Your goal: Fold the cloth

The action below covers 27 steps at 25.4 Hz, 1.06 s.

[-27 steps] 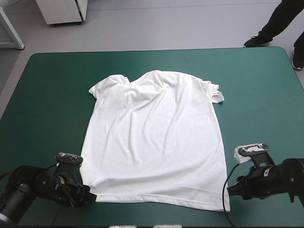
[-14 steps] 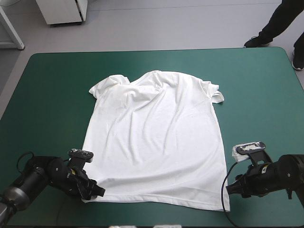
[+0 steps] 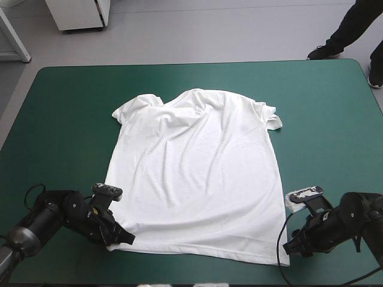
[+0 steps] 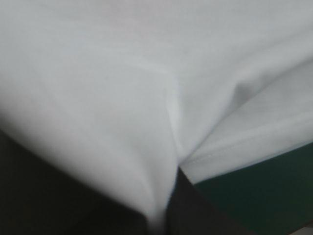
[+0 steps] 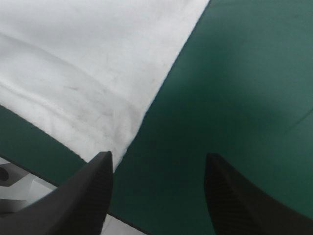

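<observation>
Left hand (image 3: 122, 237) pinches T-shirt (image 3: 197, 173), right hand (image 5: 157, 161) spread.

- Plain white short-sleeved fabric T-shirt (image 3: 197, 173): no print, faint grey smudges near its hem.
- Teal-green desk cover (image 3: 323, 107): one even colour, unpatterned.
- Right arm's broad curved fingers (image 5: 93, 196): black.

Lab: teal-green covered table (image 3: 60, 119), white cabinet (image 3: 78, 15)
</observation>
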Each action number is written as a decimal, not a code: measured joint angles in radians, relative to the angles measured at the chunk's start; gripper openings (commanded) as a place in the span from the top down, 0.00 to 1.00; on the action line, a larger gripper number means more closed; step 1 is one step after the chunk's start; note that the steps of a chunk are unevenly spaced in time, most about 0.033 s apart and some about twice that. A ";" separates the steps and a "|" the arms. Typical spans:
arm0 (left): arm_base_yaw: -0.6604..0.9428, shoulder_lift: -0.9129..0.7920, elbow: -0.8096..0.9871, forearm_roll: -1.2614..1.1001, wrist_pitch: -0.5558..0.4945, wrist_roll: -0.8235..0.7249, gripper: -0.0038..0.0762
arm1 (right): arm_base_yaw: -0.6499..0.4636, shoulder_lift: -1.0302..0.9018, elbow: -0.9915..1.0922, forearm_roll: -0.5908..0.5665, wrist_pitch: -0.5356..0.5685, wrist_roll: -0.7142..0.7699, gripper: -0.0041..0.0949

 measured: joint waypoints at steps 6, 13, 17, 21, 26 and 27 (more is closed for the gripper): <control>0.000 0.000 -0.047 0.000 0.010 0.000 0.96 | 0.018 0.062 0.045 0.055 -0.047 -0.043 0.39; 0.000 0.000 -0.049 0.000 0.034 0.000 0.96 | 0.192 0.143 0.035 -0.010 -0.072 -0.060 0.39; 0.000 0.000 -0.049 0.002 0.044 0.000 0.96 | 0.359 0.182 0.009 -0.083 -0.084 -0.039 0.39; 0.000 0.000 -0.049 0.007 0.048 0.000 0.96 | 0.489 0.221 -0.024 -0.090 -0.121 -0.016 0.39; 0.000 0.000 -0.049 0.007 0.048 0.000 0.96 | 0.550 0.290 -0.056 -0.142 -0.107 0.038 0.48; 0.000 0.000 -0.049 0.007 0.048 0.000 0.96 | 0.552 0.303 -0.063 -0.149 -0.101 0.048 0.54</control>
